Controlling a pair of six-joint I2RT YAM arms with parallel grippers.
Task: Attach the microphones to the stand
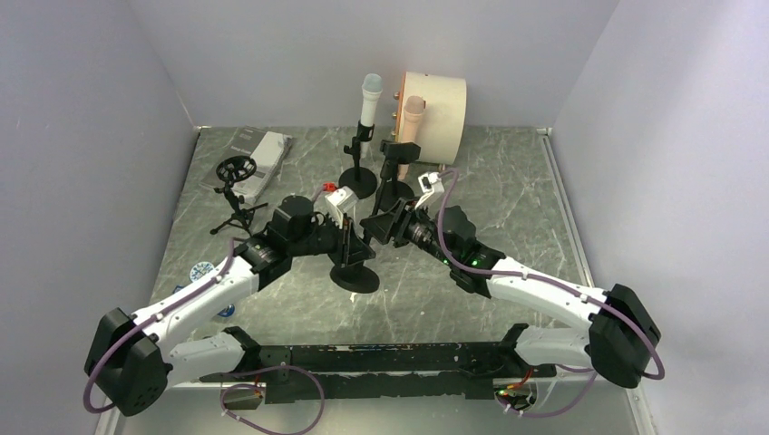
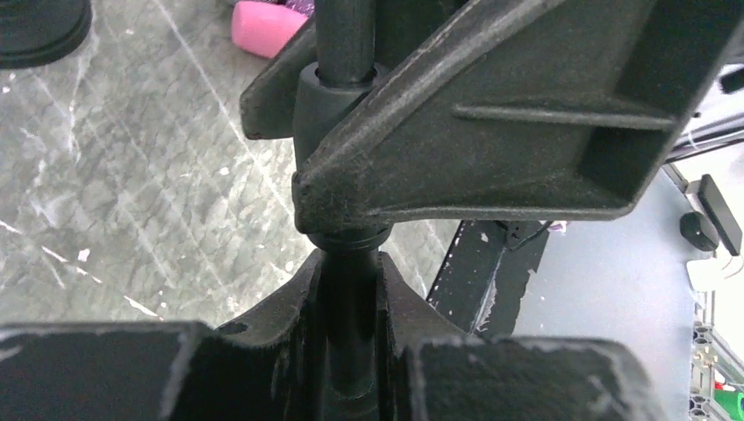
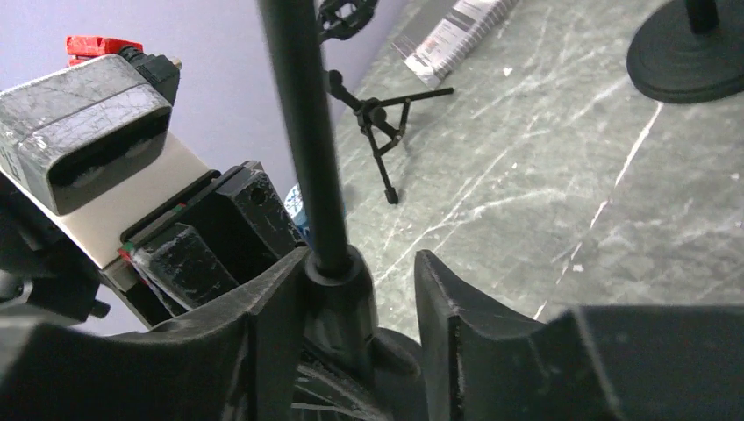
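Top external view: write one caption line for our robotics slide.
The left tool grips the front stand, right tool open around its pole; white microphone and peach microphone stand clipped behind.

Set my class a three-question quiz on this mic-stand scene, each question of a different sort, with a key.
1. True or false: the white mic is mounted upright at the back.
2. Which hand is shut on the front stand? A left; B right; C neither.
3. How many mics are mounted upright in the top view?
Key: 1 true. 2 A: the left hand clamps its pole, and the right hand is open around it. 3 two: the white mic and the peach mic.
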